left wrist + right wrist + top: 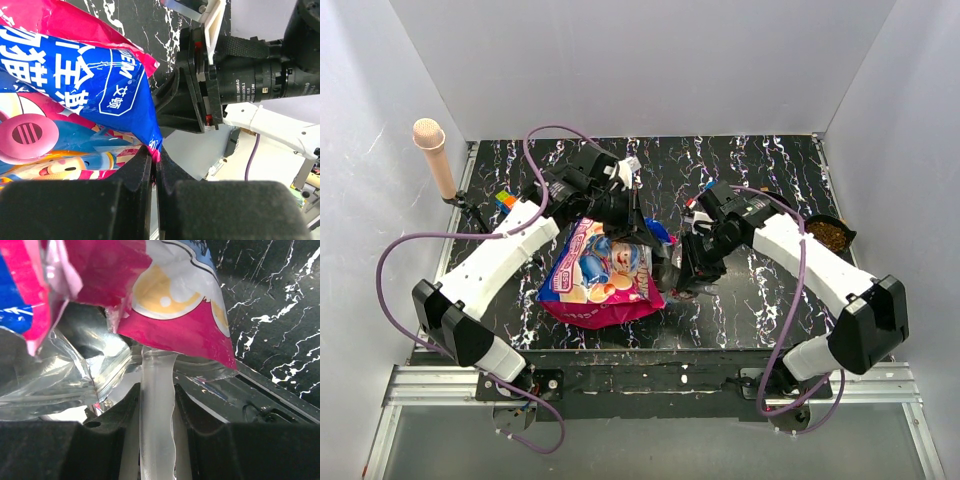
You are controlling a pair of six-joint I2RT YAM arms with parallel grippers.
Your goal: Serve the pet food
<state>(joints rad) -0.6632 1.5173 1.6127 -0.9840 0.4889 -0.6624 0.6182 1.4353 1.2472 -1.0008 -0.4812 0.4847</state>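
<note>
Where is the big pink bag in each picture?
Top external: the pet food bag lies in the middle, between the two arms.
Left wrist: the bag fills the left side; the left gripper pinches its corner.
Right wrist: the bag hangs across the top; the right gripper pinches its clear edge.
Shared landmark: the black marbled table, seen in all three.

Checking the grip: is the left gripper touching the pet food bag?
Touching. Left wrist view shows the left gripper clamped on a corner of the pet food bag.
</note>
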